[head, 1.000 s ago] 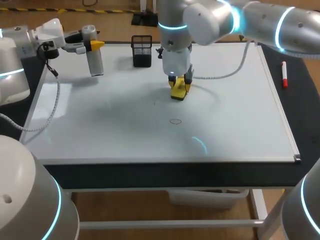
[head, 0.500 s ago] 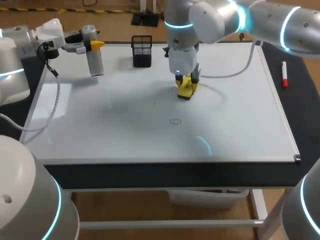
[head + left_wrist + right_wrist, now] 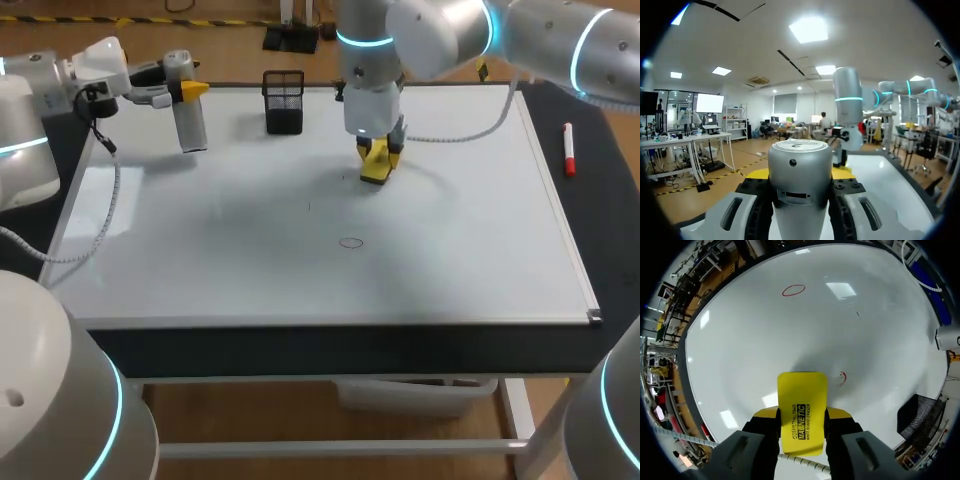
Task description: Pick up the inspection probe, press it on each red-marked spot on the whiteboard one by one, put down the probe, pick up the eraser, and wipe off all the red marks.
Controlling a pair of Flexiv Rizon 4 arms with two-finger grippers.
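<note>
My left gripper [image 3: 190, 92] hangs over the whiteboard's far left corner, shut on the grey cylindrical probe [image 3: 191, 126]. In the left wrist view the probe [image 3: 800, 162] stands between the fingers of that gripper [image 3: 800, 176]. My right gripper [image 3: 378, 158] is shut on the yellow eraser [image 3: 375, 171], which hangs just above the whiteboard [image 3: 470, 240] at its far middle. The eraser [image 3: 802, 395] sticks out ahead of the right gripper [image 3: 801, 416]. A small red arc [image 3: 842, 378] lies just beside the eraser. A red oval mark [image 3: 351, 242] sits mid-board, also seen as an oval [image 3: 793, 290] farther ahead.
A black mesh holder [image 3: 284, 101] stands at the board's far edge, left of the eraser, and shows as a holder [image 3: 912, 415] beside the right gripper. A red marker [image 3: 569, 150] lies on the dark table right of the board.
My right arm has lifted the eraser a little and carried it to the right and toward the far edge. The left arm with the probe has stayed still.
</note>
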